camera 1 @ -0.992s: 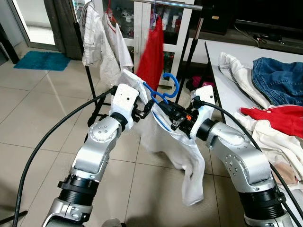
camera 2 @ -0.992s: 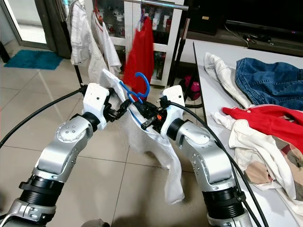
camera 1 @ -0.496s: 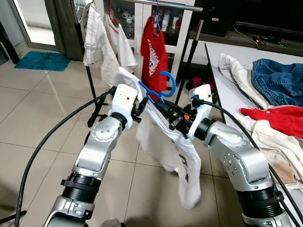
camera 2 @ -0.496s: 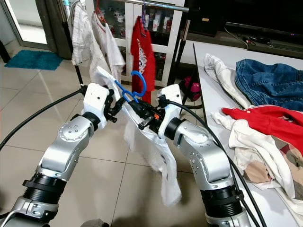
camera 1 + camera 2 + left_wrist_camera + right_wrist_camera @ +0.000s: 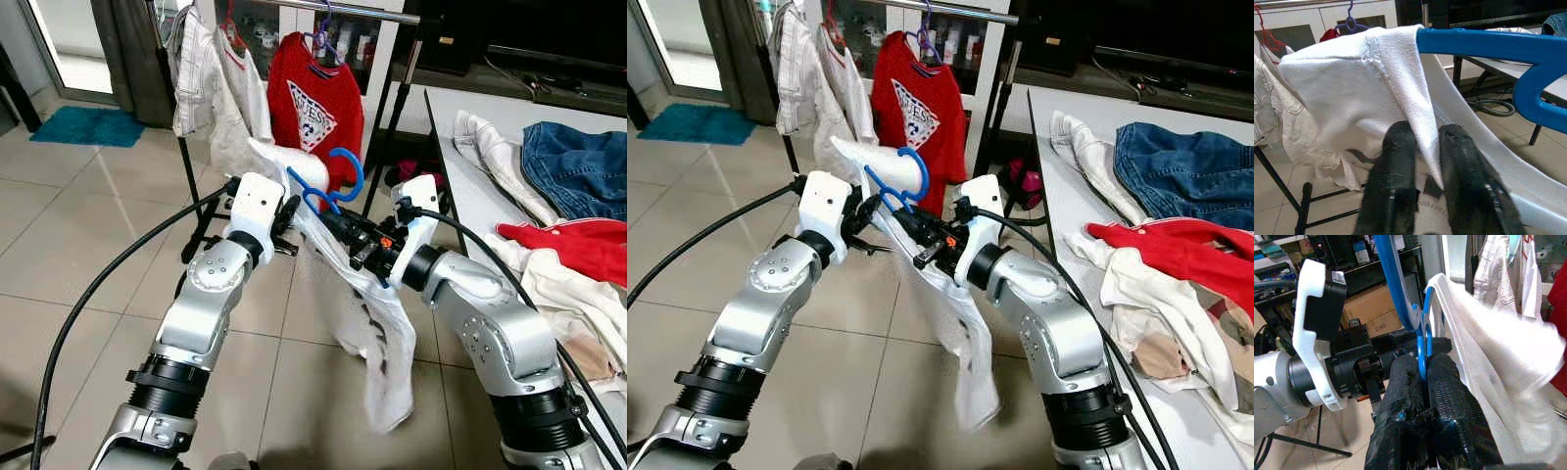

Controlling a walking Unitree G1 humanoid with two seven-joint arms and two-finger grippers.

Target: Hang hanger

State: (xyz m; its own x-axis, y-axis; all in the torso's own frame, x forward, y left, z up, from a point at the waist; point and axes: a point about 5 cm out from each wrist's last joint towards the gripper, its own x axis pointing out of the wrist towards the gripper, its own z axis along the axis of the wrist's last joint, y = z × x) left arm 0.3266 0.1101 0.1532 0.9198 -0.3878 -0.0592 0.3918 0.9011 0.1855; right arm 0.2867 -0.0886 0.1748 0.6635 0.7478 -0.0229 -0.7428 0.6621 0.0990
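Note:
A blue plastic hanger (image 5: 345, 177) with a white shirt (image 5: 380, 338) draped on it is held in front of me, its hook pointing up. My right gripper (image 5: 1422, 361) is shut on the hanger's blue bar just below the hook. My left gripper (image 5: 1421, 131) is slightly open around the edge of the white cloth at the hanger's left shoulder. Both grippers meet below the metal rail (image 5: 355, 10) of the clothes rack, the left gripper (image 5: 291, 211) beside the right gripper (image 5: 334, 224). The shirt's lower half hangs loose toward the floor.
On the rail hang a red T-shirt (image 5: 315, 100) and pale shirts (image 5: 209, 80). The rack's black legs (image 5: 192, 186) stand behind my left arm. At right, a white table (image 5: 464, 157) carries jeans (image 5: 578, 162) and other clothes. A blue mat (image 5: 88, 125) lies far left.
The red T-shirt on the rail has turned from edge-on to face me. The white shirt's hanging end has swung. The right gripper keeps its hold and both grippers have shifted slightly left.

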